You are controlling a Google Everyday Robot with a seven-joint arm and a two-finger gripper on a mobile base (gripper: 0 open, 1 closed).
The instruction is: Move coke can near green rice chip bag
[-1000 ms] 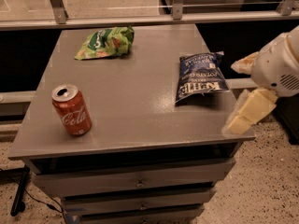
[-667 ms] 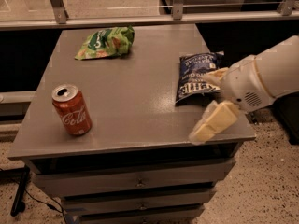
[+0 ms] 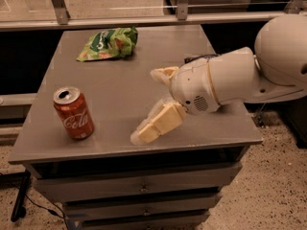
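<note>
Table (image 3: 115,92): grey, drawers below; a bare middle stretch is noted between the task's things.

Arm (image 3: 230,78): seen reaching in from the right, low over the right half of the table.

Hand (image 3: 147,106): held over the front centre of the table, fingers spread wide, nothing grasped. It is well apart from the can, to the can's right.

Green rice chip bag (image 3: 108,43): laid flat at the far left, near the back edge. Judged soft and crinkly, easily shoved.

Coke can (image 3: 73,112): stood upright at the front left, near the front and left edges. Judged rigid but thin-walled, smooth and somewhat slippery; weight cannot be told. Best taken round the mid-body, jaws either side, upright.

Room: a clear lane is left from the can back to the bag. Nudging toward the near edges is to be avoided.
</note>
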